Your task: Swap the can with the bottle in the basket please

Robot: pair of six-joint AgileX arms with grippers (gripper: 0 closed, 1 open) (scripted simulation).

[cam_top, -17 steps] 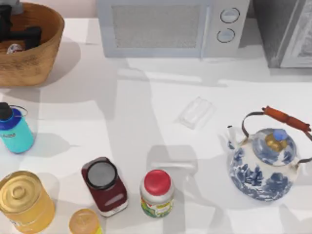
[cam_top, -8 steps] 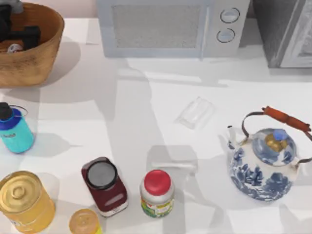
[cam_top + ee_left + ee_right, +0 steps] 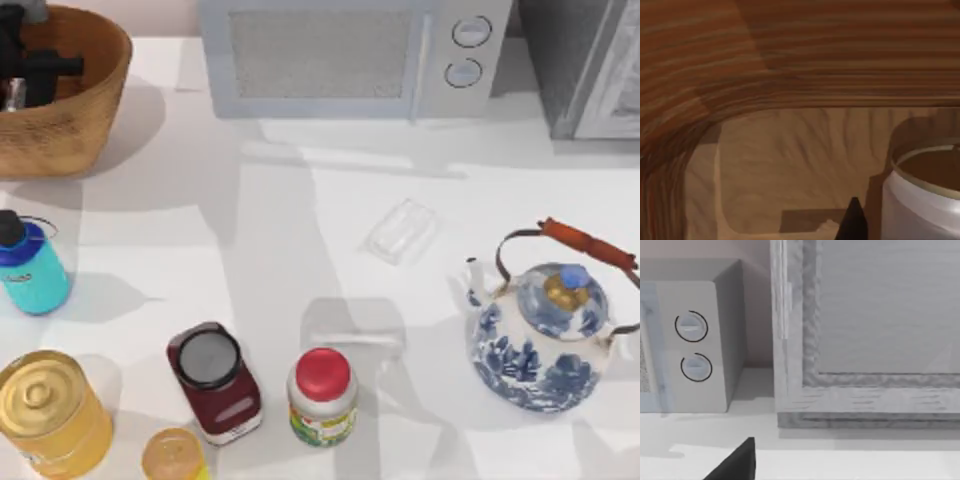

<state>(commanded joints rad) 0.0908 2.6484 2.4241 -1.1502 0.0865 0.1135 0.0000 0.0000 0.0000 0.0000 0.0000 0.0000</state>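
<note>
The wicker basket [image 3: 85, 95] stands at the table's far left corner. My left gripper [image 3: 30, 68] is down inside it, and in the top view it covers most of the can. In the left wrist view the white can [image 3: 922, 200] with its gold rim stands upright on the basket floor [image 3: 790, 165], close beside a dark part of my left gripper [image 3: 852, 225]. The teal bottle [image 3: 32, 270], with a blue shoulder and black cap, stands upright on the table at the left edge, in front of the basket. My right gripper [image 3: 735, 462] is parked near the back right.
A microwave [image 3: 350, 55] stands along the back, with a grey cabinet [image 3: 590, 65] to its right. A blue-and-white kettle [image 3: 545, 335] is at the right. At the front left stand a yellow-gold tin [image 3: 45, 410], a small yellow jar [image 3: 172, 455], a dark red jar [image 3: 213, 380] and a red-capped jar [image 3: 322, 395]. A clear box [image 3: 400, 230] lies mid-table.
One finger of my left gripper has shifted left in the basket, and it now hides the can that showed beside it in the top view. Nothing else moved.
</note>
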